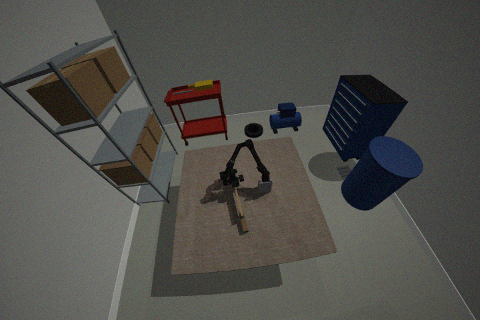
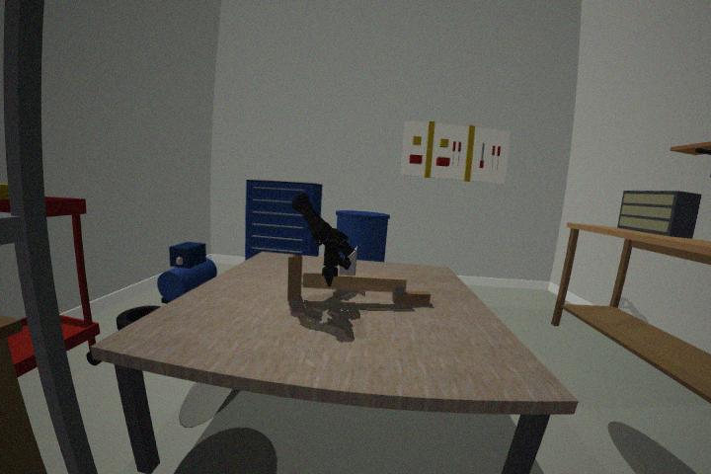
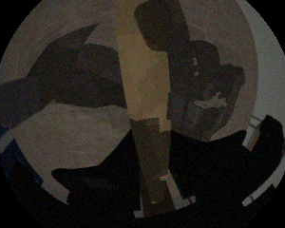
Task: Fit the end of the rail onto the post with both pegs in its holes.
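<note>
The long wooden rail [image 1: 239, 203] [image 2: 367, 281] [image 3: 144, 81] is raised off the table. Its far end rests at the bracket on the low footboard block [image 1: 244, 225] [image 2: 417, 297]. In the exterior view it looks close to level, its near end perhaps slightly higher. The wooden post [image 2: 294, 277] stands upright at the near end, with a very narrow gap or none visible between them. The pegs and holes cannot be made out. My gripper [image 1: 235, 186] [image 2: 329, 281] [image 3: 144, 128] is shut on the rail near its post end and hides the post in the top view.
The arm base [image 1: 265, 185] stands on the table [image 1: 286, 226] [image 2: 311, 362] beside the rail. Arm shadows fall across the tabletop. A shelf rack [image 1: 131, 113], red cart [image 1: 204, 126], blue drum [image 1: 380, 173] and blue cabinet [image 1: 361, 117] stand around the table.
</note>
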Robot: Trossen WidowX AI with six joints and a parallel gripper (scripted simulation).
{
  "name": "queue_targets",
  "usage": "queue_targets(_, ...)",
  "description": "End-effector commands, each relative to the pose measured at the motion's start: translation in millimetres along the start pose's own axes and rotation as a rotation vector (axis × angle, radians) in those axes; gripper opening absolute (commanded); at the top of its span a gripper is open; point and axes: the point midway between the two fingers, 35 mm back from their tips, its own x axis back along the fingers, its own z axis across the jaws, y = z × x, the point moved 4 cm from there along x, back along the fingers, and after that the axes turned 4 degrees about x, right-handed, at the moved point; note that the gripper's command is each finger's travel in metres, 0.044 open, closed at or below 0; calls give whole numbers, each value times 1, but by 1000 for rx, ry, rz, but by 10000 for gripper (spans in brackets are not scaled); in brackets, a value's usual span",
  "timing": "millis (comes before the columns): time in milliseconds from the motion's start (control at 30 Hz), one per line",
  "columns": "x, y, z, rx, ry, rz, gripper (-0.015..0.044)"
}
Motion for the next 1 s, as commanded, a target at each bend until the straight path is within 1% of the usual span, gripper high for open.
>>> queue_targets(0,1,-2,0,0,-4,0,0)
queue_targets(967,1,-11,0,0,-4,1,0)
